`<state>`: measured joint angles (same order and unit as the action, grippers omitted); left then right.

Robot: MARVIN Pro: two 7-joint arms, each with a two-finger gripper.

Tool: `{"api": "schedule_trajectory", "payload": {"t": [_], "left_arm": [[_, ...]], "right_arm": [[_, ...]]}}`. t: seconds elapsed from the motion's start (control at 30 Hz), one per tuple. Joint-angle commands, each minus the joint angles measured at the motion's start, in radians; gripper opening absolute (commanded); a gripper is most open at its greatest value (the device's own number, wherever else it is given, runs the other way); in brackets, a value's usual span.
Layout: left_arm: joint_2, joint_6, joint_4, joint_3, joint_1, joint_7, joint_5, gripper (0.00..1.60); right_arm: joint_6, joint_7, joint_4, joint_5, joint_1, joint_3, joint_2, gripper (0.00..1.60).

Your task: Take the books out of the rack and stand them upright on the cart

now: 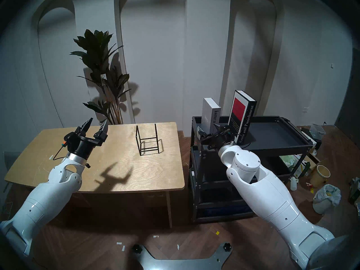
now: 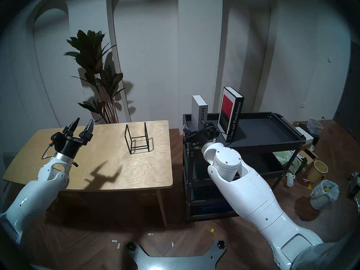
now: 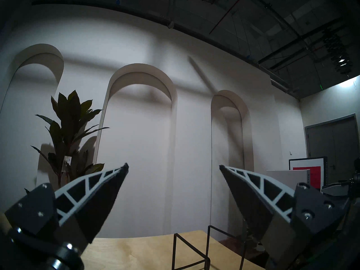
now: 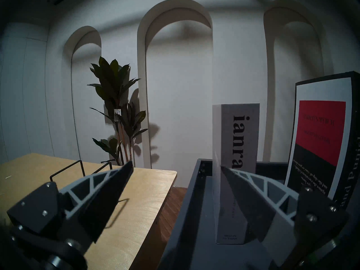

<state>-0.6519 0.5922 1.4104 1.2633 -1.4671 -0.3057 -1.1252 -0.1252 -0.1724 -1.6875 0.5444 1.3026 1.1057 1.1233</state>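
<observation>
Head views: the thin black wire rack (image 1: 148,140) stands empty on the light wooden table (image 1: 58,146); the pale grey book (image 1: 211,113) and taller black red-covered book (image 1: 242,115) stand upright on the black metal cart (image 1: 272,145).

Left wrist: the left gripper (image 3: 173,168) gapes wide, holding nothing.

Right wrist: the right gripper (image 4: 176,164) gapes wide beside the grey book.

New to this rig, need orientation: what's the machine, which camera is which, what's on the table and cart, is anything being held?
It is a two-armed robot. The two wide pictures come from cameras on its head looking down; the other two sit on each wrist, looking out between that gripper's fingers. On the wooden table stands an empty wire rack. On the black cart two books stand upright: a pale grey book and a taller black book. The left gripper is open above the table. The right gripper is open beside the grey book. Nothing is held.
</observation>
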Motion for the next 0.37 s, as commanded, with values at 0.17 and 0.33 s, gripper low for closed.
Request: {"api": "schedule_trajectory", "payload": {"t": [0.17, 0.33], "left_arm": [[0.047, -0.225, -0.01, -0.043, 0.09, 0.22, 0.013, 1.6], [0.06, -0.221, 0.031, -0.027, 0.066, 0.275, 0.008, 1.6]], "right_arm": [[0.015, 0.013, -0.015, 0.002, -0.017, 0.006, -0.004, 1.6], [0.017, 0.015, -0.015, 0.003, -0.018, 0.005, -0.005, 1.6]]}}
